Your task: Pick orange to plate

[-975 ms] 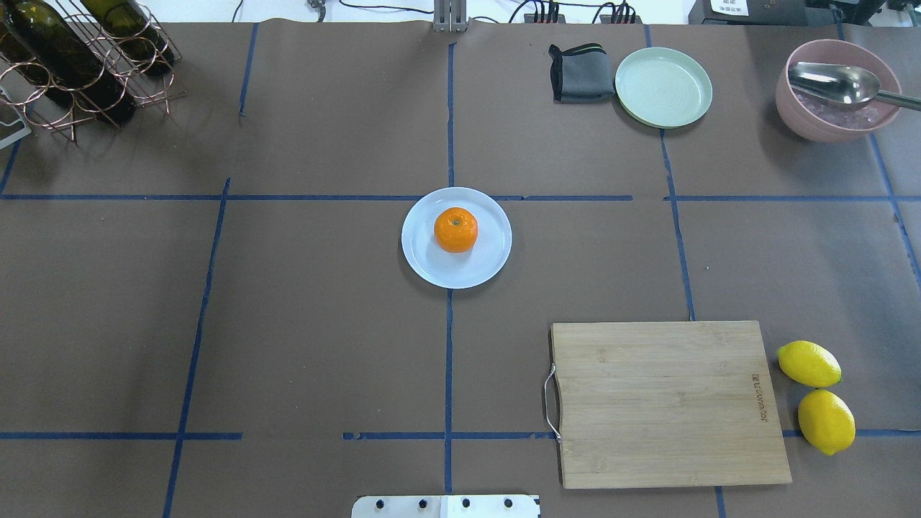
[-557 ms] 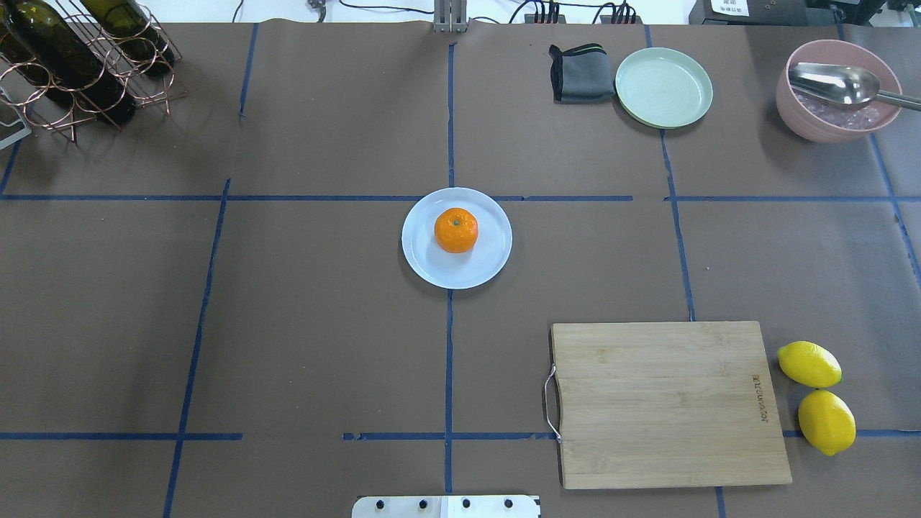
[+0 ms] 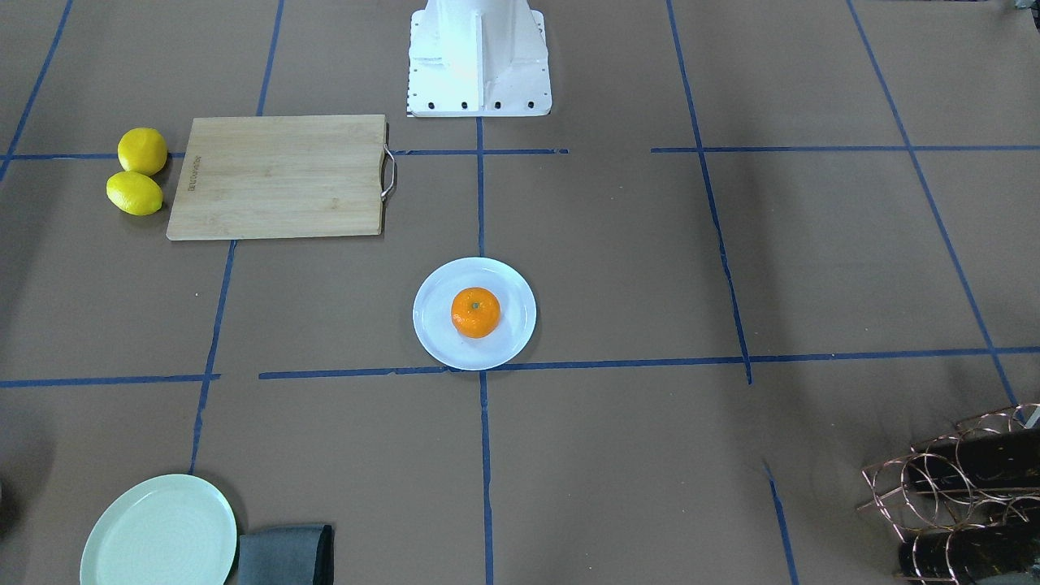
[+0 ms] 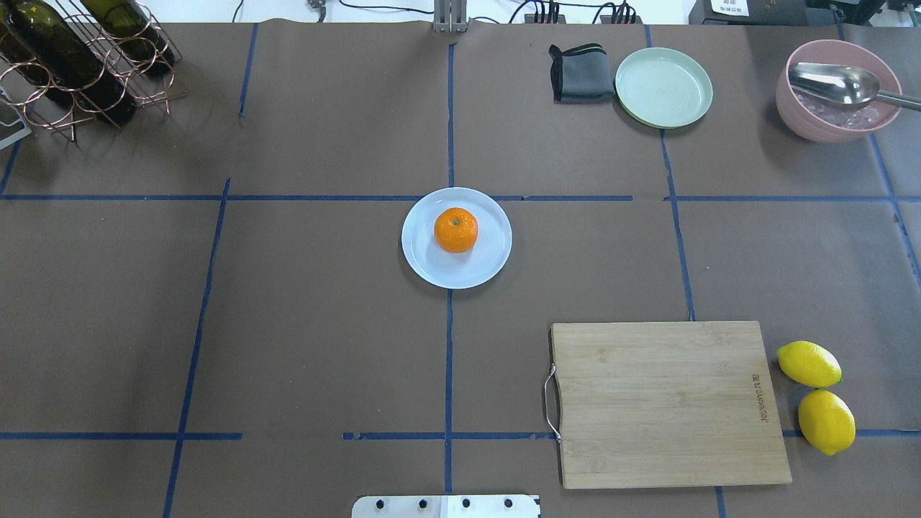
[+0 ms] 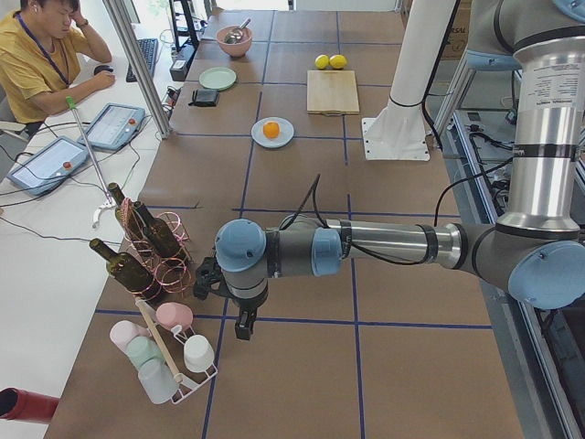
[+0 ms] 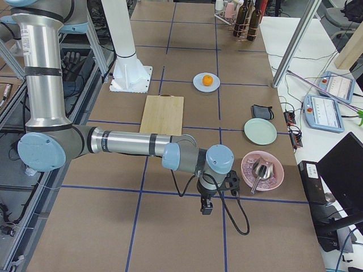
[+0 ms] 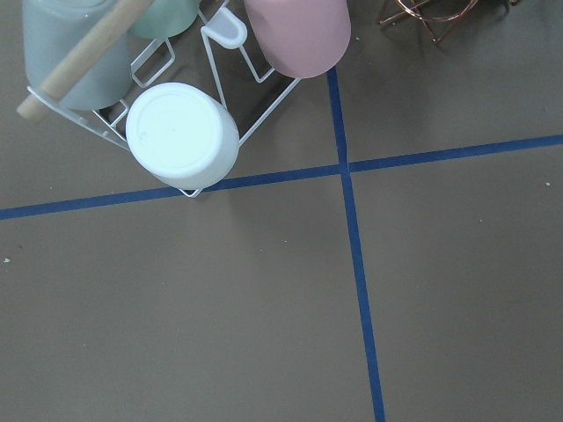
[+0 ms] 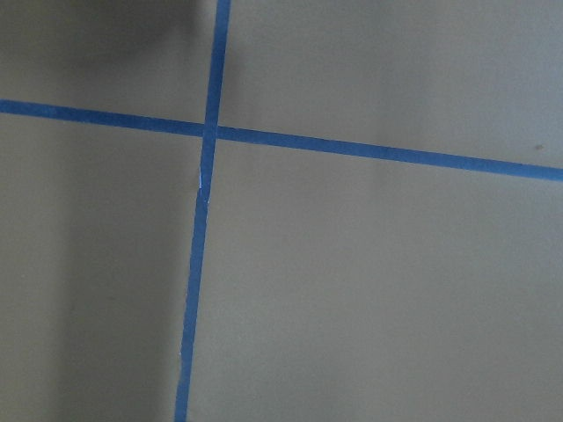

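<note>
The orange [image 4: 455, 230] sits on the pale bluish-white plate [image 4: 491, 260] at the table's centre, stem dot up; it also shows in the front view as the orange [image 3: 475, 312] on the plate [image 3: 433, 335]. No gripper is near it. My left gripper [image 5: 242, 327] hangs high over the table's left end beside a cup rack, far from the plate [image 5: 285, 140]. My right gripper [image 6: 205, 208] hangs over the table's right end near a pink bowl. Both show only in the side views, so I cannot tell whether they are open or shut.
A wooden cutting board [image 4: 669, 403] lies front right with two lemons [image 4: 809, 363] beside it. A mint-green plate [image 4: 663, 86], a grey cloth [image 4: 579, 72] and a pink bowl with a spoon [image 4: 835, 90] stand at the back right. A wine rack [image 4: 79, 57] stands back left, and a cup rack [image 7: 176, 132] at the left end.
</note>
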